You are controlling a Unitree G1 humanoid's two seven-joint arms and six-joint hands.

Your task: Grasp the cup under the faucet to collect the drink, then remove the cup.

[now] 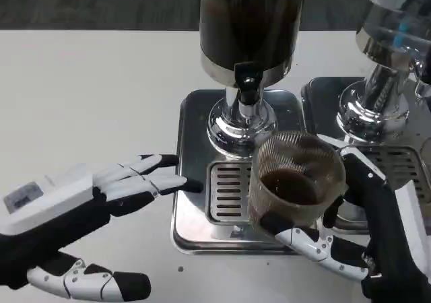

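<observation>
The cup [296,182] is in the right hand [350,229], which wraps it from the right — the thumb presses on its near side and another part of the hand rises along its right wall. It stands upright over the slotted grate [229,192] of the drip tray [192,236], in front of the faucet [247,87] and slightly to the faucet's right, so the spout sits behind its rim, not squarely above it. Dark drink already lies in the bottom of the cup.

The left hand [101,195] grasps nothing; its fingers lie spread and flat, the tips reaching the drip tray's left edge, well left of the faucet.

The right hand is the one on the cup, so the removal looks to be its job. The cup's long axis is vertical, and the clear way out appears to be toward the robot, away from the faucet — kept level, since the drink could slop. A second dispenser [380,101] stands close to the right of the faucet, leaving little room that way.
</observation>
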